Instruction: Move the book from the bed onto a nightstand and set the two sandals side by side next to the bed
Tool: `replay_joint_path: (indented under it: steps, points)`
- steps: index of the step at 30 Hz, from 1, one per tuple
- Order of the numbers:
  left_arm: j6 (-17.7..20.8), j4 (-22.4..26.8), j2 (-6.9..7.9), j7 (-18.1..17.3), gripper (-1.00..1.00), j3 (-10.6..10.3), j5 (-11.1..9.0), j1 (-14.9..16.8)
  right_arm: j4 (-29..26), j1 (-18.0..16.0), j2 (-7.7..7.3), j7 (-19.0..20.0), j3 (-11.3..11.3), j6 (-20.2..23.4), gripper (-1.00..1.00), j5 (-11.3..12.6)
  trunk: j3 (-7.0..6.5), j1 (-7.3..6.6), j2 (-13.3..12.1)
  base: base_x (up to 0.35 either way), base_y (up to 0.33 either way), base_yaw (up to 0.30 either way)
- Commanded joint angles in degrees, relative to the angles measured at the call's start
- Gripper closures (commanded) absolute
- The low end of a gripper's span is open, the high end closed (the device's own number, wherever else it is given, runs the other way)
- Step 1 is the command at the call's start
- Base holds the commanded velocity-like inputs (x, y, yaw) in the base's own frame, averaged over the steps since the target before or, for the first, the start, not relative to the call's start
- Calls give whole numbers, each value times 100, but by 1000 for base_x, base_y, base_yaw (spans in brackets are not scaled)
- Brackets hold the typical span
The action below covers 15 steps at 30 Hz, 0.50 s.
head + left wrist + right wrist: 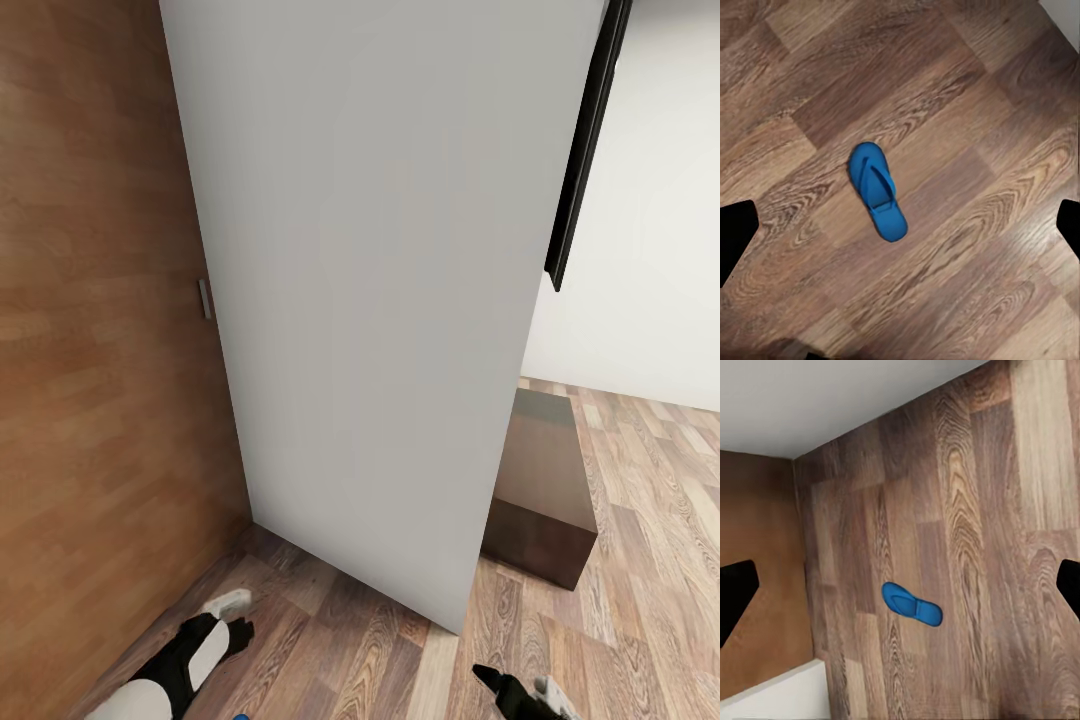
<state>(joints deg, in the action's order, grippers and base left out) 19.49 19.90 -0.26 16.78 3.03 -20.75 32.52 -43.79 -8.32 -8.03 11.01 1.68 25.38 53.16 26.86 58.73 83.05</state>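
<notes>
No writing or label can be read on anything here. In the left wrist view a small flat bright blue sandal [877, 190] lies alone on the grey-brown wood-plank floor [967, 247], between the two dark fingertips [735, 236] of the left pincer [900, 232], which stand wide apart and do not touch it; the right wrist view shows a blue sandal [912, 604] too, smaller and farther off on the planks, between the spread tips of the right pincer [900, 592], near a brown wooden wall [757, 585]. From the head view, the left arm [185, 655] and right arm [520, 692] hang low over the floor, behind them stands a tall light-grey panel [380, 280], and beyond it a low dark-brown glossy cabinet [540, 480] sits a little way from the white wall [650, 250].
</notes>
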Motion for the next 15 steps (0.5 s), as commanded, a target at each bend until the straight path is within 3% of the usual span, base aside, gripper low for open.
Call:
replay_joint_path:
  steps: [1, 4, 6, 15]
  points:
    - [37, 14, -20, 133, -100, 20, -174, 49, -76, -4, 4, 140, 10, 40, -100, 49, 7, 0, 3, 0, 0, 0]
    - [70, 25, -66, 479, -100, 15, -845, 214, -452, -11, 24, 908, -48, 30, -100, 112, 7, 0, 3, 0, 0, 0]
    - [107, 69, -77, 579, -100, 13, -1121, 289, -662, -12, 31, 1364, -72, 25, -100, 107, 7, 0, 3, 0, 0, 0]
    - [198, 147, -69, 691, -100, 64, -1405, 364, -1053, -12, -27, 2147, -31, 68, -100, 104, 7, 0, 3, 0, 0, 0]
